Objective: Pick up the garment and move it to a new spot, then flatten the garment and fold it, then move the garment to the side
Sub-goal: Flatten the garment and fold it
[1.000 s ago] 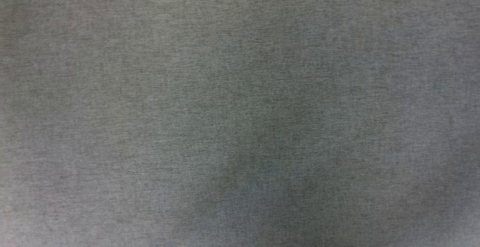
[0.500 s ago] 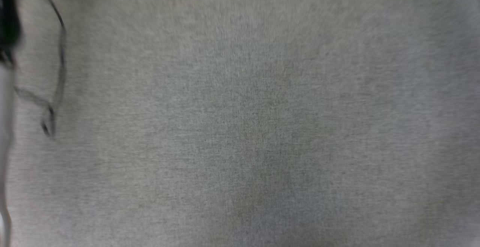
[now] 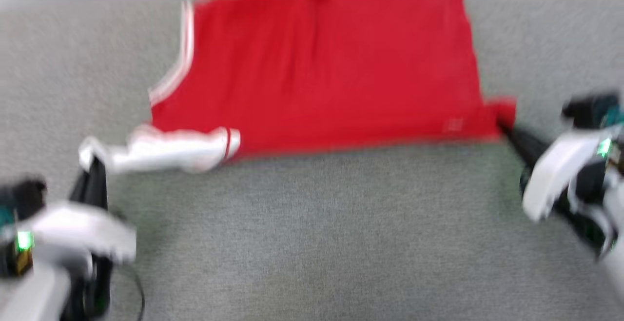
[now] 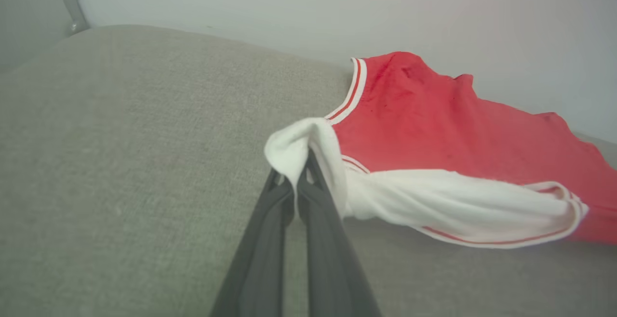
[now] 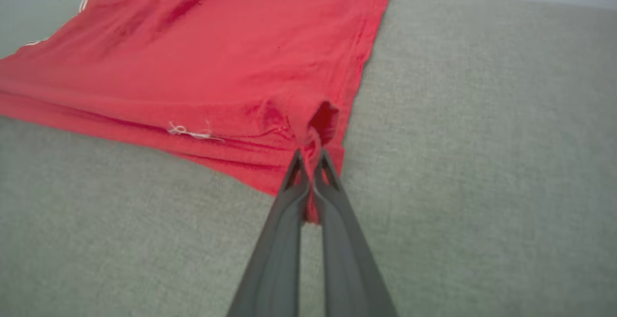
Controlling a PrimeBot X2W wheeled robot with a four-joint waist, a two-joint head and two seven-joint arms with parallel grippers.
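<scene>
Head cam's view has shifted off bare grey cloth (image 3: 312, 243) to show, lower left, the left gripper (image 3: 93, 165) clamped on the white sleeve (image 3: 170, 150), mid right the right gripper (image 3: 503, 127) pinching the hem corner (image 3: 507, 109), and the garment (image 3: 331, 67) spread across upper centre, so prob. mid-flatten w/ fold next.

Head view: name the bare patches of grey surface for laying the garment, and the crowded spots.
Widest patch: the grey surface between the near edge of the garment and the robot, flanked by the left gripper and right gripper. Smaller ones lie left of the striped neckline and right of the hem. Crowded: both clamped corners, and the far edge.
</scene>
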